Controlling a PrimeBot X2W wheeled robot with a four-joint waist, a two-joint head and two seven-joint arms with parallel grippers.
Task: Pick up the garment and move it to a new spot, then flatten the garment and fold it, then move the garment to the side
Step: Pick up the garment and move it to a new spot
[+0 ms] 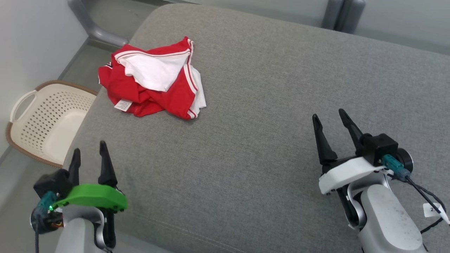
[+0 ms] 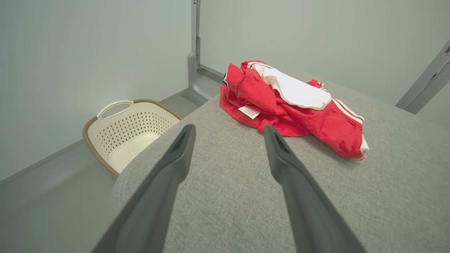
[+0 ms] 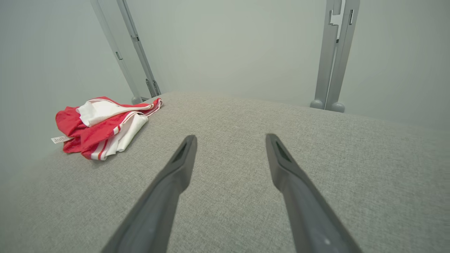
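Observation:
A crumpled red and white garment (image 1: 151, 82) lies bunched on the far left part of the grey cushion (image 1: 267, 105), a white label showing at its near edge. The left wrist view has the garment (image 2: 291, 105) just beyond my fingers, and the right wrist view has the garment (image 3: 102, 124) far to the left. My left gripper (image 1: 88, 149) hovers open at the cushion's near left corner, well short of the cloth. My right gripper (image 1: 328, 117) hangs open over the near right side, far from it. Nothing is between either pair of fingers.
A cream perforated laundry basket (image 1: 45, 119) with a brown rim stands on the floor left of the cushion, also in the left wrist view as the basket (image 2: 126, 130). Grey metal posts (image 3: 332, 52) and pale walls rise behind the cushion's far edge.

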